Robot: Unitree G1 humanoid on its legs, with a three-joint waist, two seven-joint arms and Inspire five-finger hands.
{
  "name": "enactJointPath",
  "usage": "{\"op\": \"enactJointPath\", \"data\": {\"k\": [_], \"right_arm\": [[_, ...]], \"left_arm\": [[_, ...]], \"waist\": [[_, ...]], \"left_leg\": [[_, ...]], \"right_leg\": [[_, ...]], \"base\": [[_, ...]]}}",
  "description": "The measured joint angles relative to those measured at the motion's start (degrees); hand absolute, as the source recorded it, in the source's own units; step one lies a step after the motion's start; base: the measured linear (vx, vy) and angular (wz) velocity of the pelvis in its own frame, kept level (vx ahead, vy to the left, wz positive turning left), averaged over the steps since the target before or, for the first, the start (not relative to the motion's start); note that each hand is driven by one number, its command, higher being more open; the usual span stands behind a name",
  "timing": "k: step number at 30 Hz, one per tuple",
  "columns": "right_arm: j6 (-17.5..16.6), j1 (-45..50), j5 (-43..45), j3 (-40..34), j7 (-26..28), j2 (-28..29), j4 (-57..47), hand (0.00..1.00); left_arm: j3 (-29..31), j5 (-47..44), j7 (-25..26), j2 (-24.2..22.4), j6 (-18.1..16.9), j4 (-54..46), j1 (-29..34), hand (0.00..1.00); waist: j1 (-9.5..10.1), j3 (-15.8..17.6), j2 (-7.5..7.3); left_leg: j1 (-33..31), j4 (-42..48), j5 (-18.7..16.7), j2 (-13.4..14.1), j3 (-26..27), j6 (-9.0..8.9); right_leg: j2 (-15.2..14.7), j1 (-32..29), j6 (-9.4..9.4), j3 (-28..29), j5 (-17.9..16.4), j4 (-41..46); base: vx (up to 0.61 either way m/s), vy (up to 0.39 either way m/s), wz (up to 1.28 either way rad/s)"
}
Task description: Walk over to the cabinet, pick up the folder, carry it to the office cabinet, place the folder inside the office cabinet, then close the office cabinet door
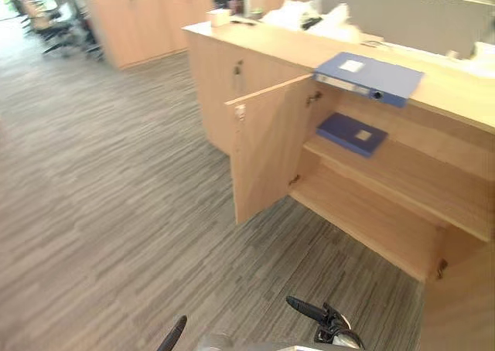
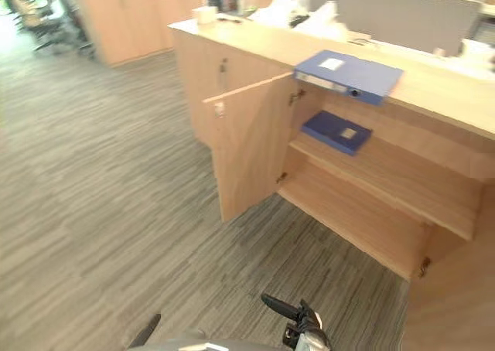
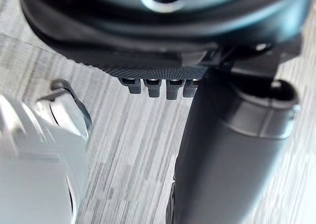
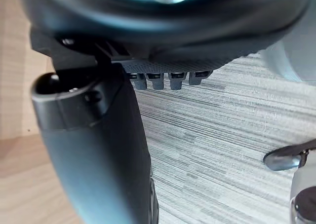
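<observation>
Left eye view: blue folder on open cabinet shelf

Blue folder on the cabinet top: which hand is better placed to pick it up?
Right, probably. The blue folder lies on the cabinet top toward the robot's right, and the right hand hangs low on that side. The left hand is farther off, with the open left door nearer its path.

Two folders; two open cabinet doors

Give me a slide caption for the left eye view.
Blue folder on the cabinet top, second folder on the shelf inside, doors open.
</observation>
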Motion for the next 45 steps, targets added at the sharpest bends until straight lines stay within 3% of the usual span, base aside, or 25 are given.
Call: {"op": "enactJointPath", "data": {"k": [2, 5, 8, 9, 10, 14, 17, 18, 19, 20, 21, 22, 24, 26, 28, 29, 30, 31, 34, 37, 38, 41, 43, 45], "right_arm": [[-0.8, 0.1, 0.0, -0.7, 0.1, 0.0, -1.2, 1.00], [-1.2, 0.2, 0.0, -0.9, 0.2, 0.0, -1.6, 1.00], [-1.8, 0.1, 0.0, -3.3, 0.0, 0.0, -1.6, 1.00], [-1.7, -0.3, 0.1, -3.7, 0.0, -0.2, -1.5, 1.00], [-1.8, -1.1, 0.1, -4.7, 0.0, -0.3, -1.7, 1.00], [-0.8, -1.6, 0.1, -6.2, -0.4, 0.0, -1.1, 1.00], [-0.5, -0.9, 0.4, -8.3, -1.1, 0.1, -1.1, 1.00], [-0.6, -0.5, 0.8, -7.9, -1.2, 0.0, -1.2, 1.00], [-0.7, -0.4, 1.5, -7.8, -1.3, -0.4, -1.4, 1.00], [-0.7, -0.2, 2.4, -7.1, -1.4, -1.2, -1.4, 1.00], [-0.7, 0.0, 2.4, -6.5, -1.5, -1.6, -1.4, 1.00], [-0.7, 0.6, 2.4, -5.6, -2.2, -2.0, -0.9, 1.00], [-0.5, 0.3, 2.3, -5.5, -2.4, -2.0, 0.7, 1.00], [-0.5, -0.3, 2.3, -5.6, -2.5, -2.2, 2.3, 1.00], [-0.5, -0.4, 2.3, -5.6, -2.5, -2.3, 2.4, 1.00], [-0.5, -0.3, 2.3, -5.6, -2.5, -2.3, 2.4, 1.00], [-0.6, -0.1, 2.3, -5.6, -2.4, -2.5, 2.3, 1.00], [-0.7, 0.0, 2.3, -5.4, -2.4, -3.0, 2.3, 1.00], [-0.6, 0.9, 2.3, -5.5, -2.1, -0.6, 2.4, 1.00], [-0.6, 1.0, 2.2, -5.6, -1.1, 0.1, 2.1, 1.00], [-0.6, 1.0, 2.2, -5.6, -1.0, -0.1, 2.0, 1.00], [-0.5, 1.3, 1.8, -5.4, -0.7, -1.7, 0.6, 1.00], [-0.7, 1.7, 0.5, -4.8, -0.6, -3.3, -0.5, 1.00], [-0.8, 1.7, -0.1, -3.1, -0.6, -3.3, -1.0, 1.00]], "left_arm": [[-0.8, 1.6, -0.1, 0.6, 0.0, 0.5, -2.0, 1.00], [-2.7, 3.0, -0.3, 1.2, 0.2, -0.1, -2.8, 1.00], [-4.1, 3.7, 0.7, 1.3, 0.1, 0.4, -2.4, 1.00], [-5.3, 3.8, 1.0, 1.1, 0.1, 0.5, -3.2, 1.00], [-6.1, 3.8, 1.2, 0.8, 0.1, 0.6, -4.2, 1.00], [-6.2, 3.7, 1.2, 0.6, -0.1, 0.4, -4.1, 1.00], [-3.3, 3.3, 1.0, 0.2, -0.1, -0.8, -3.2, 1.00], [-0.9, 2.4, 1.1, -0.2, -0.1, -1.3, -2.7, 1.00], [0.2, 1.8, 1.1, -0.7, -0.1, -1.4, -1.8, 1.00], [0.2, 1.3, 1.2, -1.1, 0.1, -1.2, 0.0, 1.00], [0.3, 1.0, 1.1, -1.0, 0.4, -1.2, 0.9, 1.00], [0.5, -0.1, 1.2, -0.5, 0.6, -1.2, 1.7, 1.00], [0.1, -0.1, 1.2, -0.2, 0.5, -1.3, 2.5, 1.00], [-0.5, 0.5, 1.1, -0.1, 0.6, -1.2, 2.9, 1.00], [-0.8, 0.6, 1.0, -0.1, 0.5, -1.3, 2.7, 1.00], [-1.1, 0.6, 1.0, -0.1, 0.5, -1.3, 2.7, 1.00], [-1.9, 0.8, 1.0, -0.3, 0.4, -1.1, 3.0, 1.00], [-2.0, 0.8, 0.6, 0.0, 0.5, -0.6, 2.9, 1.00], [-2.5, 1.0, 0.4, 1.6, -0.1, -0.8, 1.5, 1.00], [-4.3, 1.2, 0.2, 2.2, 0.0, 0.4, 0.7, 1.00], [-4.6, 1.3, 0.2, 2.2, 0.0, 0.6, 0.7, 1.00], [-5.1, 1.4, -0.1, 1.0, 0.0, 1.0, 0.8, 1.00], [-5.2, 1.5, -0.1, 1.0, 0.1, 1.1, 0.9, 1.00], [-5.2, 1.6, -0.1, 1.1, 0.0, 1.0, 1.5, 1.00]], "waist": [[-1.40, 0.2, 0.00], [-1.80, 0.6, -0.76], [-3.03, 0.7, -0.73], [-3.01, 1.3, 0.29], [-3.32, 2.8, 1.00], [-3.83, 3.3, 0.82], [-3.79, 2.7, 0.62], [-3.76, 2.6, 0.75], [-3.64, 2.6, 1.46], [-3.39, 2.6, 2.31], [-3.11, 2.6, 2.45], [-2.54, 2.9, 1.86], [-2.17, 3.1, 0.38], [-1.08, 3.6, -0.17], [-0.86, 3.8, -0.39], [-0.86, 3.8, -0.28], [-0.85, 3.2, 0.84], [-0.82, 2.9, 1.26], [-0.84, 1.1, -1.70], [-0.73, 0.3, -1.46], [-0.73, 0.1, -1.16], [-0.77, -0.4, 0.99], [-1.51, 0.2, 1.45], [-1.74, 0.3, 1.18]], "left_leg": [[5.3, -3.4, -0.1, 0.3, 2.3, 0.04], [8.8, -6.8, -0.8, 1.5, 5.3, -0.69], [11.8, -10.6, -0.5, 3.1, 8.4, -2.85], [12.0, -12.1, 0.3, 3.8, 8.7, -4.03], [12.6, -13.6, 1.4, 4.5, 9.5, -4.79], [16.0, -15.1, 2.1, 6.5, 7.9, -5.44], [12.8, -4.1, 0.7, 10.7, 5.8, -6.85], [8.2, 7.1, 0.6, 13.2, 3.3, -6.72], [4.8, 15.4, 1.5, 15.2, 1.4, -5.49], [1.3, 24.4, 4.0, 17.7, -0.8, -4.88], [-0.2, 27.9, 4.4, 18.4, -1.4, -4.83], [-2.9, 33.1, 2.4, 18.1, -1.5, -4.97], [-6.0, 33.0, -0.5, 15.2, -1.3, -5.19], [-8.6, 24.8, -3.3, 10.7, -1.7, -5.31], [-9.5, 16.4, -3.2, 7.3, -3.7, -5.40], [-9.5, 12.7, -2.7, 6.3, -4.9, -5.20], [-9.0, 3.6, 2.0, 5.1, -7.7, -4.67], [-8.5, 2.0, 7.8, 4.2, -7.9, -3.73], [-6.7, -1.3, 7.4, 0.4, -5.9, -2.45], [-1.0, -8.3, 8.8, -1.8, -3.0, -0.21], [0.1, -9.9, 9.1, -2.2, -2.5, 0.16], [4.9, -16.3, 10.4, -3.9, 0.3, 1.40], [8.6, -18.8, 10.0, -5.8, 0.4, 1.40], [10.1, -19.3, 9.3, -6.0, 0.2, 2.18]], "right_leg": [[-4.9, -3.7, -0.61, -10.9, 0.2, 7.2], [-5.5, -5.7, -1.14, -18.0, 0.8, 1.8], [-2.5, -4.3, 1.32, -25.0, -0.5, -10.6], [-0.2, -3.6, 0.99, -26.4, -0.9, -14.7], [1.8, -3.1, -0.53, -26.6, -0.8, -16.8], [5.1, -0.8, -1.91, -26.3, -3.1, -17.6], [8.9, 2.6, -1.47, -26.4, -3.9, -21.8], [10.9, 4.1, -1.65, -25.9, -3.7, -23.7], [12.8, 5.2, -2.12, -25.0, -3.5, -24.8], [15.2, 7.1, -3.36, -23.6, -3.8, -26.3], [15.9, 7.9, -3.81, -22.9, -3.9, -26.8], [16.2, 9.9, -4.38, -21.2, -3.9, -28.2], [15.7, 12.2, -4.41, -19.1, -3.6, -30.4], [14.3, 14.2, -3.28, -15.4, -2.7, -32.3], [12.8, 15.4, -2.91, -13.5, -2.5, -33.3], [12.3, 15.9, -2.33, -13.0, -2.5, -33.6], [11.9, 16.4, -0.14, -12.0, -2.6, -34.0], [11.3, 17.9, 2.17, -11.4, -3.2, -35.0], [6.7, 17.4, 3.30, -12.0, -1.7, -35.0], [3.7, 17.2, 4.48, -11.3, 0.5, -33.0], [3.0, 16.7, 4.50, -11.1, 0.6, -31.8], [-0.6, 8.7, 4.29, -9.0, 0.8, -15.5], [-5.4, 2.7, -0.08, -9.4, 3.3, -0.2], [-6.5, 1.5, -0.39, -10.2, 2.9, 3.7]], "base": [[0.12, 0.082, -0.49], [0.07, -0.034, -0.59], [0.14, -0.191, -0.73], [0.22, -0.257, -0.64], [0.17, -0.207, -0.56], [0.12, -0.213, -0.23], [0.12, -0.193, -0.17], [0.15, -0.136, -0.38], [0.20, -0.093, -0.65], [0.19, -0.017, -0.62], [0.33, 0.044, -0.68], [0.24, 0.043, -0.46], [0.28, 0.052, -0.54], [0.34, 0.161, -0.91], [0.29, 0.232, -0.66], [0.32, 0.278, -0.63], [0.33, 0.300, -0.59], [0.33, 0.273, -0.44], [0.30, 0.224, -0.05], [0.17, 0.146, -0.32], [0.10, 0.121, -0.48], [0.06, 0.137, -0.42], [0.07, 0.114, -0.04], [0.07, 0.033, 0.03]]}}
